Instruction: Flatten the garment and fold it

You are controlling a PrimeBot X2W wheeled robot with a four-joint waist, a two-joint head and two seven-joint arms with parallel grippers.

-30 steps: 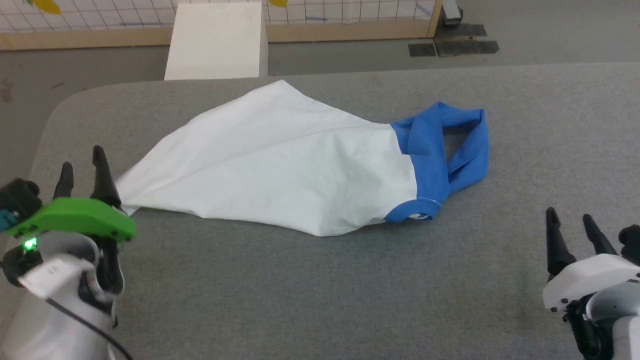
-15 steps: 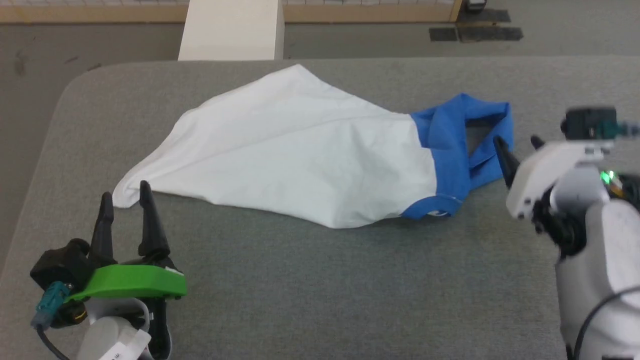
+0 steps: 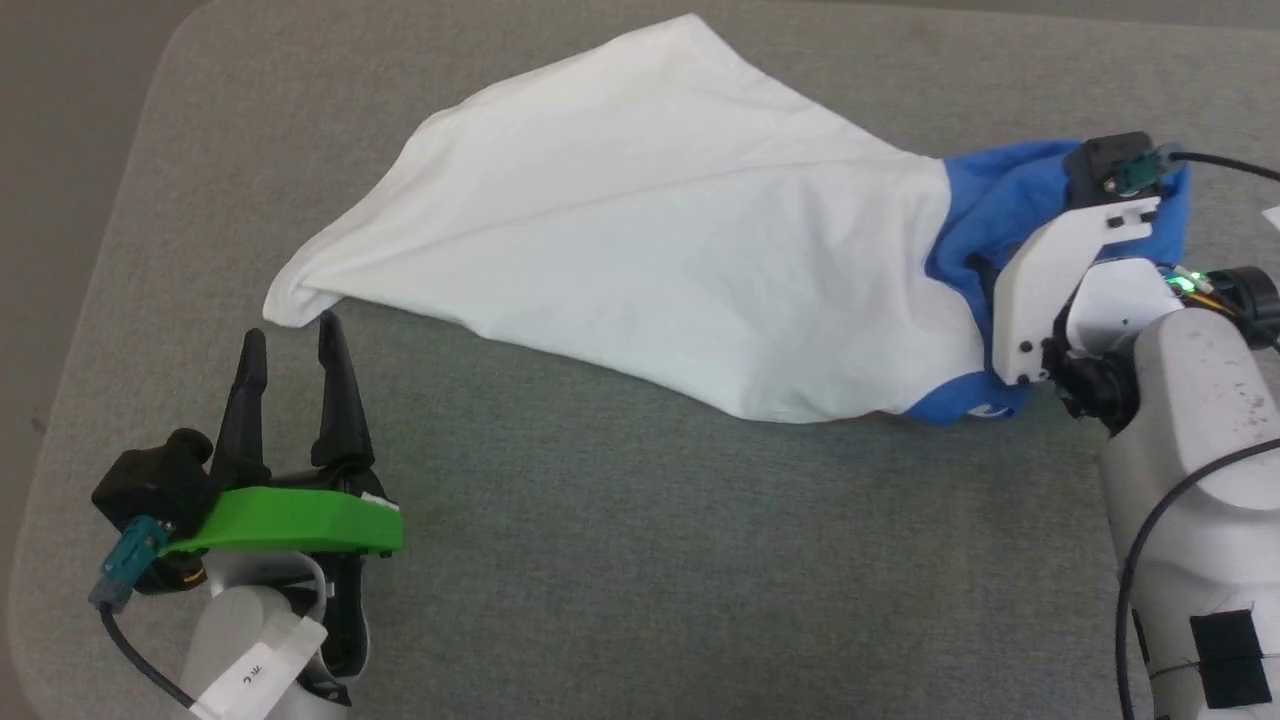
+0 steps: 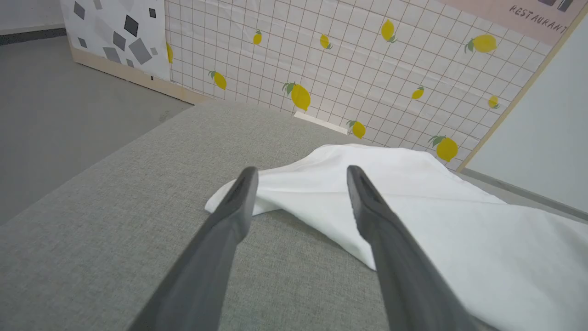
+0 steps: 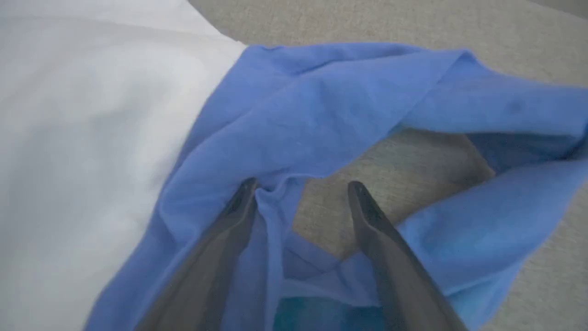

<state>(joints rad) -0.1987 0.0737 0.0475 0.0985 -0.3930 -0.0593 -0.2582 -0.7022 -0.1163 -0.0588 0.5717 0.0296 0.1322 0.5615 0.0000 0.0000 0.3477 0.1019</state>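
A grey fabric-covered table stands on grey floor before a lemon-patterned grid wall.

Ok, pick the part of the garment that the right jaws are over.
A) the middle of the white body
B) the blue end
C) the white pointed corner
B: in the right wrist view the right jaws stand open over the blue end of the garment.

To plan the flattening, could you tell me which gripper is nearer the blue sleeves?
Right. The right gripper is open over the blue sleeves; the left gripper is at the garment's opposite white corner.
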